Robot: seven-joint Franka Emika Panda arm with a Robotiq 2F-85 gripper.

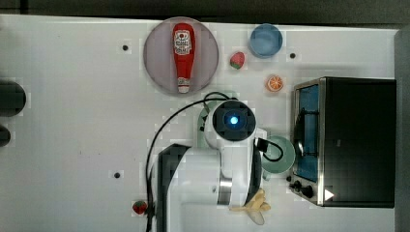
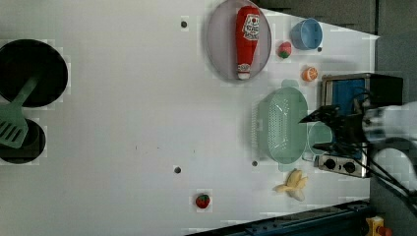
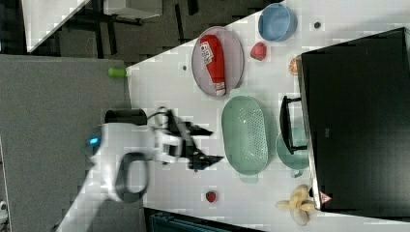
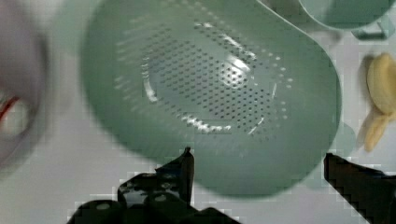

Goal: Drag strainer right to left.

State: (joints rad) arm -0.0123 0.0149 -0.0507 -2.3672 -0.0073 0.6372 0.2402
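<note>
My end effector (image 4: 257, 163) hangs wide open and empty above the strainer (image 4: 210, 93). The top view has my arm covering it; the right view shows the strainer (image 3: 244, 134) whole beside the mug (image 3: 292, 153).

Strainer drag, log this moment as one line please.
phase: approach | fingers: open, above strainer, not touching | strainer: on table beside mug, empty
</note>
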